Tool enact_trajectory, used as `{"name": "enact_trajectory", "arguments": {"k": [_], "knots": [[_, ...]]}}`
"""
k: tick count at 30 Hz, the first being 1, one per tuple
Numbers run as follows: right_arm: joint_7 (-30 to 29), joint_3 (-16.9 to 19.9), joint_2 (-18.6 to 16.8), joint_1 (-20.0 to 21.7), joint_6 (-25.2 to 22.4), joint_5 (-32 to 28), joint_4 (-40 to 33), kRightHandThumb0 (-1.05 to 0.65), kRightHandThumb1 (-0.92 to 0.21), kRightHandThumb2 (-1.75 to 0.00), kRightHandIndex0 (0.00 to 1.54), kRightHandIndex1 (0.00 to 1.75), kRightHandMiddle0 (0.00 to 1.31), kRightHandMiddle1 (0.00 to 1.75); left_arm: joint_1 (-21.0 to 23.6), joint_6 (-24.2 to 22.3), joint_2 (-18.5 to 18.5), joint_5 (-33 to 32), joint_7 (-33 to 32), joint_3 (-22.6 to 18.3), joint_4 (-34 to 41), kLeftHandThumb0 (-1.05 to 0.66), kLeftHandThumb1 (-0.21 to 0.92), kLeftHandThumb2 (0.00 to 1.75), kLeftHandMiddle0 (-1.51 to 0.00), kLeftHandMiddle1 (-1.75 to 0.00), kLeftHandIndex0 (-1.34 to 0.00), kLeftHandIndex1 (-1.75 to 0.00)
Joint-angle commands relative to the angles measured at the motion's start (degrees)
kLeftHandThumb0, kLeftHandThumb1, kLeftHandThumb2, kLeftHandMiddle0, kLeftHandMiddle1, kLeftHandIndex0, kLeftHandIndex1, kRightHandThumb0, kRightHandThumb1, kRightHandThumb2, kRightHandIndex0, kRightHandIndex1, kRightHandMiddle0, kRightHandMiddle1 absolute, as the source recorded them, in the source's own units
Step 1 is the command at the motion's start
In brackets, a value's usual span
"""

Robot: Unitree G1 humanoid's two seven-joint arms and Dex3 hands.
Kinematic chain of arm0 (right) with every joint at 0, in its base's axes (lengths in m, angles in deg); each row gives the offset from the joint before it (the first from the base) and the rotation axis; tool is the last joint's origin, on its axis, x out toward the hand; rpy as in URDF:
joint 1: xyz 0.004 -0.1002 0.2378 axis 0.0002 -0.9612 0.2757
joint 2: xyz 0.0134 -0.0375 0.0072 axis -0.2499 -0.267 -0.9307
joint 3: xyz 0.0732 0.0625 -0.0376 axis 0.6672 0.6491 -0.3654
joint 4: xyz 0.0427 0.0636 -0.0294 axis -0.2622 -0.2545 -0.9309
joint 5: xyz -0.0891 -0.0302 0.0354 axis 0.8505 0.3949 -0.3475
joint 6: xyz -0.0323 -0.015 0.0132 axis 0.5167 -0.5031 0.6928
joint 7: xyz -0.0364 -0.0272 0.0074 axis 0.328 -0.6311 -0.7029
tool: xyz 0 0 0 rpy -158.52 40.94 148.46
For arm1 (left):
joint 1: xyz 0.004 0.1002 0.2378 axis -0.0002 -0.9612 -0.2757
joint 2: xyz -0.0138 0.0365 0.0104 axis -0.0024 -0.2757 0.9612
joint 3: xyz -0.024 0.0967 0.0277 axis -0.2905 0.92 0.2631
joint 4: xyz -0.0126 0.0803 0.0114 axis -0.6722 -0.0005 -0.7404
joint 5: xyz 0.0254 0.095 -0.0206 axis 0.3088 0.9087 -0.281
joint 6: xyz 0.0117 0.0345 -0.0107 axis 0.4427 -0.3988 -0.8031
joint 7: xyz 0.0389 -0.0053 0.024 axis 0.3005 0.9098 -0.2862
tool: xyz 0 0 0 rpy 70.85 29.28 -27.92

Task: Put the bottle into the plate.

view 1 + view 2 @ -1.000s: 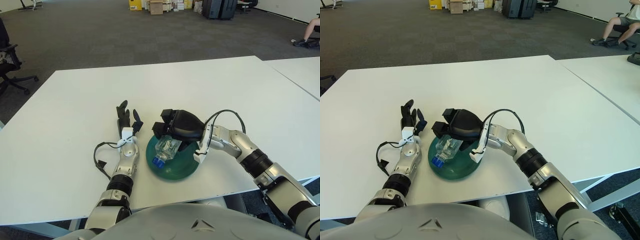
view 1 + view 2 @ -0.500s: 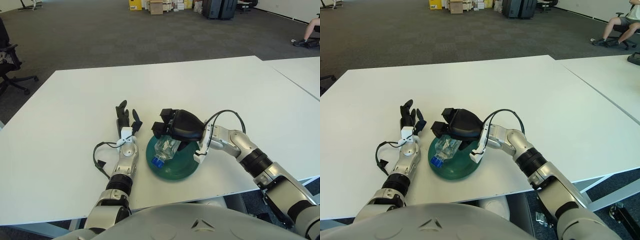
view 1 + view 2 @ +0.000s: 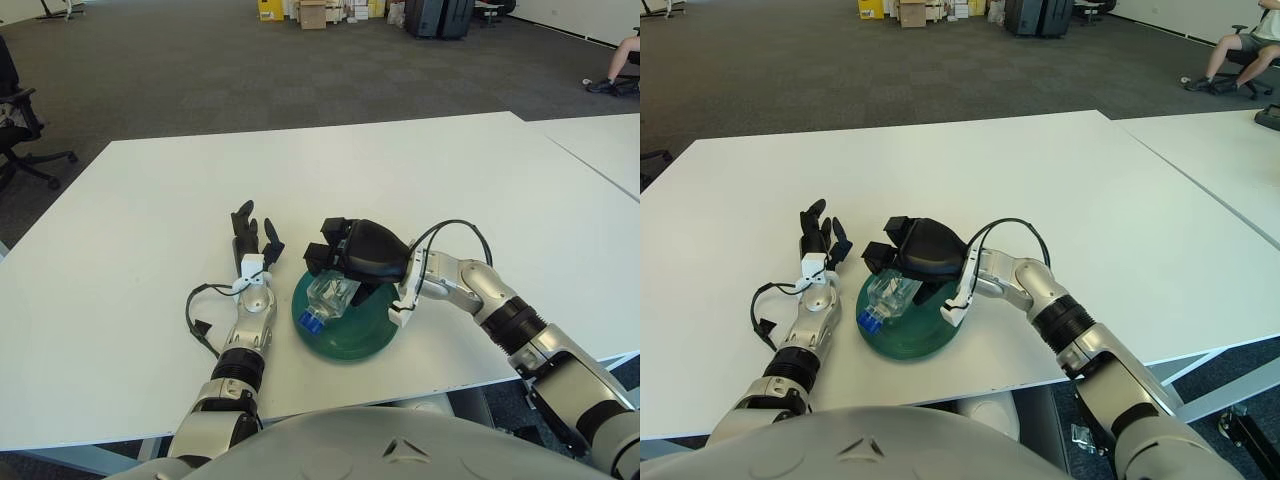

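Observation:
A clear plastic bottle (image 3: 329, 297) with a blue cap lies tilted over the dark green plate (image 3: 357, 349), cap end pointing to the front left and down toward the plate's rim. My right hand (image 3: 336, 256) covers the bottle's upper end from above and behind, its black fingers curled around it. The far half of the plate is hidden under this hand. My left hand (image 3: 252, 239) is raised above the white table just left of the plate, fingers spread and holding nothing.
The plate stands near the front edge of the white table (image 3: 150, 220). A black cable (image 3: 200, 312) loops beside my left wrist. A second table (image 3: 600, 140) joins on the right. Beyond lie carpet, boxes and an office chair (image 3: 20, 130).
The bottle has shifted a little to the left and up in my right hand, its cap end swinging toward the plate's left rim. My left hand has not moved.

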Motion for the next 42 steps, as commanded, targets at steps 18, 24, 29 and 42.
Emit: {"name": "enact_trajectory", "arguments": {"k": [18,24,29,42], "knots": [[-1.6,0.8,0.3,0.5,-1.1,-0.3,-0.9,-0.4,-0.65,-0.89,0.75,1.75,0.37,1.75,1.0,0.0,-0.6,0.3,-0.2,0.0,0.2,-0.76,0.92,0.87,-0.37,0.0,0.0,-0.75],[-1.4,0.8,0.3,0.4,-1.1,-0.6,-0.8,-0.4,-0.66,-0.88,0.74,1.75,0.36,1.75,0.8,0.0,-0.6,0.4,-0.2,0.0,0.6,-0.76,0.92,0.88,-0.36,0.0,0.0,-0.74],[-1.2,0.8,0.3,0.4,-1.0,-1.1,-0.6,-0.4,-0.67,-0.87,0.73,1.75,0.36,1.75,0.6,-0.1,-0.5,0.3,-0.1,0.0,0.8,-0.77,0.92,0.88,-0.34,0.0,0.0,-0.7],[-0.5,0.9,0.2,0.1,-0.9,-1.9,-0.5,-0.4,-0.67,-0.87,0.74,1.75,0.36,1.75,0.4,0.5,-0.3,0.0,0.1,-0.1,1.1,-0.76,0.92,0.87,-0.35,-0.01,0.0,-0.69]]}}
